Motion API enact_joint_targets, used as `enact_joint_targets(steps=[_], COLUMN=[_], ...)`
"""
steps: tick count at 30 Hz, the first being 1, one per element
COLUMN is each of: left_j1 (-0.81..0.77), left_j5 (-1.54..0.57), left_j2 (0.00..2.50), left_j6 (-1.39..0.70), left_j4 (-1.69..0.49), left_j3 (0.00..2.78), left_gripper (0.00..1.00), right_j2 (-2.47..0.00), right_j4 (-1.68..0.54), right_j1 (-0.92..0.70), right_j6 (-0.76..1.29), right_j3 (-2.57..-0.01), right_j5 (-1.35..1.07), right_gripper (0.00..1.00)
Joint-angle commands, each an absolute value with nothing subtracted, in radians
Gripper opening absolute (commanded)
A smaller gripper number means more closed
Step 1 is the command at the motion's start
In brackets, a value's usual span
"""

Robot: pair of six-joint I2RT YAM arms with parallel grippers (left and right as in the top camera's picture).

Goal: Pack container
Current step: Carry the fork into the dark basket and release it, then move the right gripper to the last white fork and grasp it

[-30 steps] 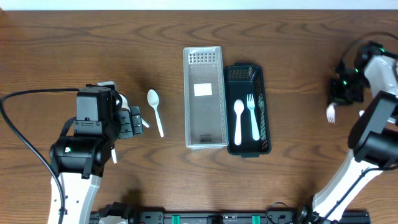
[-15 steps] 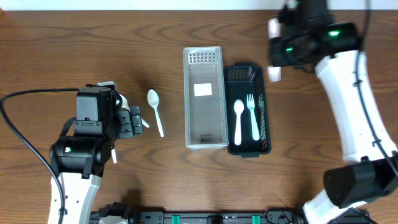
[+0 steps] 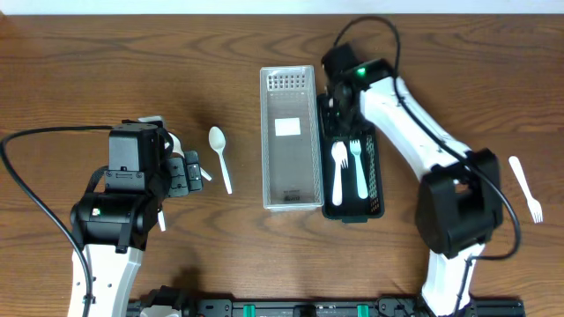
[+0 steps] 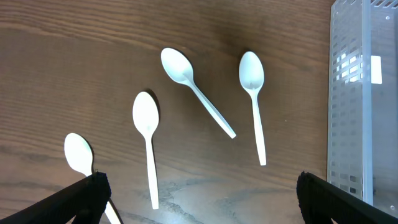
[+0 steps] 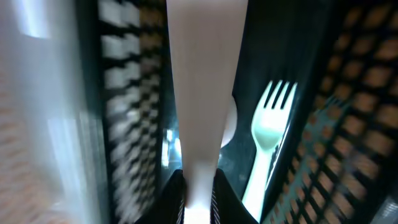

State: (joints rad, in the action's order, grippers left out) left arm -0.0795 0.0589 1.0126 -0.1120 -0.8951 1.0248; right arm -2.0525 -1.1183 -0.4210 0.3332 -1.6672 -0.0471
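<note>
Right tool [image 5: 199, 186] is down over the black basket [image 3: 377, 176], jaws clamped tight on a white plastic utensil [image 5: 205, 93], held just above the basket fork [image 5: 268, 134] and basket spoon [image 3: 338, 172] lying inside. The clear container [image 3: 288, 189] sits right beside the basket's left wall. Left tool [image 3: 189, 172] hovers over the worktop [image 3: 441, 35], jaws wide apart and holding nothing, with four loose spoons [image 4: 148, 137] below. A stray fork [image 3: 527, 187] lies far right.

**3 cams, here's how they sit**

Overhead looks straight down on the whole table [image 3: 88, 53]. Left wrist faces down from nearer, catching spoons [image 4: 252, 74] and the edge of the clear bin [image 4: 354, 124], which overhead shares. Right wrist sits super close inside the black basket [image 5: 336, 124], also seen overhead.
</note>
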Motion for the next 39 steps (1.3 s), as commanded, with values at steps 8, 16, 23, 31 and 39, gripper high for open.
enact_joint_targets(steps=[8, 16, 23, 31, 39], left_j1=[-0.075, -0.075, -0.075, -0.075, -0.075], left_j5=[0.063, 0.063, 0.063, 0.063, 0.063], left_j2=[1.014, 1.016, 1.032, 1.038, 1.038], left_j6=[-0.121, -0.121, -0.121, -0.121, -0.121], left_j4=[-0.901, -0.901, -0.901, -0.901, -0.9], left_j3=[1.038, 1.038, 1.038, 1.038, 1.038], left_gripper=[0.98, 0.98, 0.98, 0.98, 0.98], right_j2=[-2.059, -2.016, -1.876, -1.792, -1.793], right_j4=[-1.077, -1.19, -1.303, -1.411, -1.387], right_j1=[-0.426, -0.383, -0.181, 0.209, 0.491], right_j6=[0.365, 0.294, 0.291, 0.219, 0.043], right_j3=[-1.608, -1.811, -2.011, -2.006, -1.856], right_j5=[-0.026, -0.025, -0.026, -0.026, -0.026], right_gripper=[0.32, 0.46, 0.5, 0.64, 0.74])
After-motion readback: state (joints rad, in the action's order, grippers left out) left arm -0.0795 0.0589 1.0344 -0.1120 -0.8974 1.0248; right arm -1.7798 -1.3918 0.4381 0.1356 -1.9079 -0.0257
